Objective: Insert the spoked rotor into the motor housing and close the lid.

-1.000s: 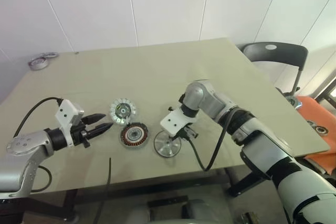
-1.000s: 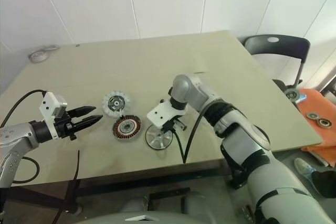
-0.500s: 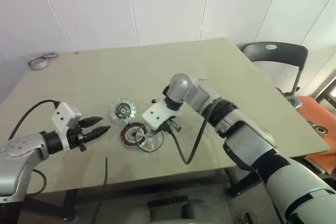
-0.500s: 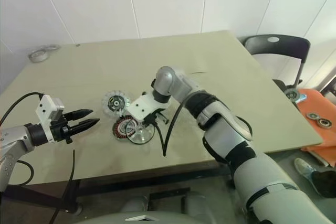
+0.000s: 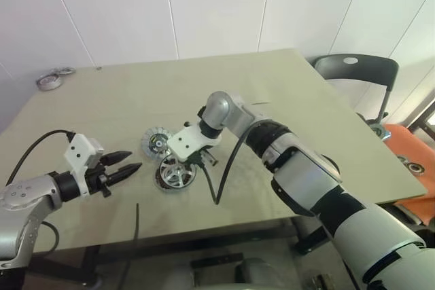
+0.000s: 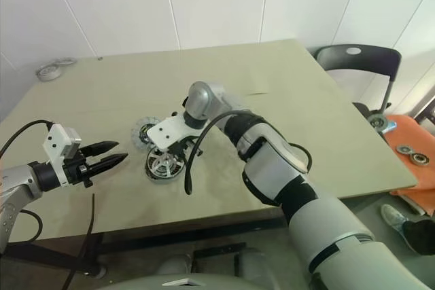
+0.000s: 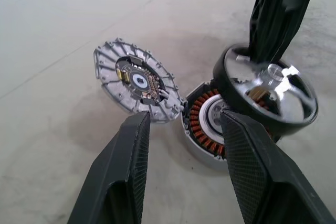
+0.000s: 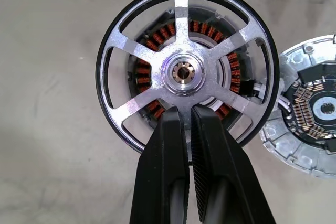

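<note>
The spoked rotor [image 8: 184,72], silver with a dark rim, hangs tilted just over the motor housing [image 7: 203,124], whose copper windings show through the spokes. My right gripper [image 8: 187,113] is shut on one spoke next to the hub and reaches down from above [image 5: 185,159]. The lid [image 5: 155,142], a grey toothed disc with a circuit board inside, lies flat on the table beside the housing. My left gripper [image 5: 133,161] stands open a short way to the left of these parts, pointing at them with nothing between its fingers [image 7: 126,182].
The parts lie near the front middle of a tan table [image 5: 224,86]. Two tape rolls [image 5: 51,79] sit at the far left corner. A black chair [image 5: 355,69] and an orange box [image 5: 408,151] stand beyond the right edge. A black cable [image 5: 139,229] hangs at the front.
My right gripper has carried the rotor leftward from the table right of the housing to a spot over it. The left gripper has stayed in place, still open.
</note>
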